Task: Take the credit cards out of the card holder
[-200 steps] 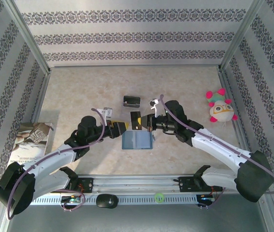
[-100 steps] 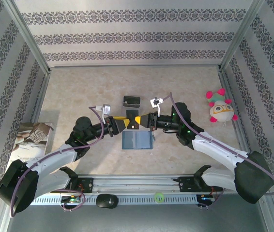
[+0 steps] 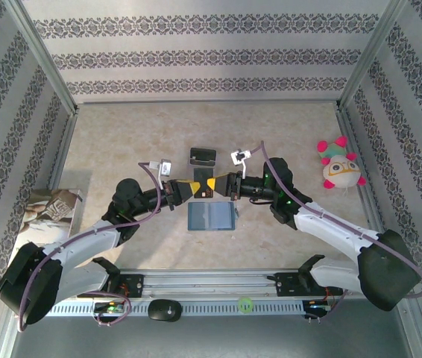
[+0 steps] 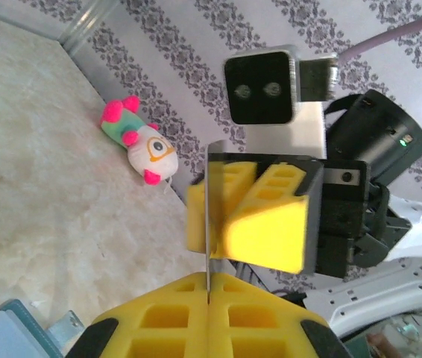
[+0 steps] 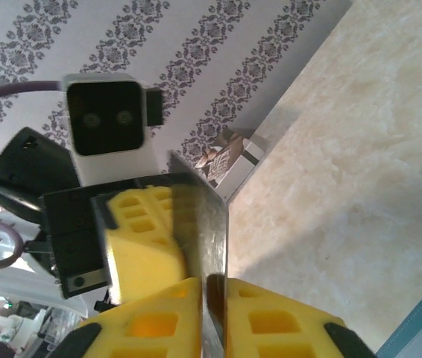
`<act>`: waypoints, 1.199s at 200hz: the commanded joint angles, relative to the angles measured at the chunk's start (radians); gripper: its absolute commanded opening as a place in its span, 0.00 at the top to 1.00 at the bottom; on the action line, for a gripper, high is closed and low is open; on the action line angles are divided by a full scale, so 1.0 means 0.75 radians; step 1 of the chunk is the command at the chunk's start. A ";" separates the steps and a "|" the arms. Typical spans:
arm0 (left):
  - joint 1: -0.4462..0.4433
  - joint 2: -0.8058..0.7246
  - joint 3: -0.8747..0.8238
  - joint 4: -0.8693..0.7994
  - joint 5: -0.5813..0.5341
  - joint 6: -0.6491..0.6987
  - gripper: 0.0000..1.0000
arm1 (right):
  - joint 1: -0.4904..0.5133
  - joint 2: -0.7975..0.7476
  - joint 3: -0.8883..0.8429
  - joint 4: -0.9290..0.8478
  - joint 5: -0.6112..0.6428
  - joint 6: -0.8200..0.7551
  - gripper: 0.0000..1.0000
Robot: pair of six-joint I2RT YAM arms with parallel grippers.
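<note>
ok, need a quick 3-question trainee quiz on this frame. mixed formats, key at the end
1. True or false: the card holder lies on the table, with nothing gripping it.
2. What do the jaws of the left gripper pinch? A) a card B) a coin C) a pen
3. On which side of the table, by the robot's own sides, does the plush toy lie?

Key: 1 true; 2 A; 3 right.
</note>
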 commanded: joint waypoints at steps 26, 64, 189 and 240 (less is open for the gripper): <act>0.020 -0.008 0.480 -0.977 0.008 0.652 1.00 | -0.092 -0.188 -0.060 -0.335 0.180 -0.134 0.74; 0.025 0.274 0.892 -1.439 -0.170 1.021 1.00 | -0.127 -0.306 -0.120 -0.450 0.219 -0.160 0.75; 0.017 0.945 1.678 -2.201 -0.733 2.426 1.00 | -0.189 -0.259 -0.166 -0.400 0.129 -0.106 0.82; 0.015 1.131 1.878 -2.219 -0.764 2.555 1.00 | -0.209 -0.209 -0.166 -0.392 0.121 -0.107 0.82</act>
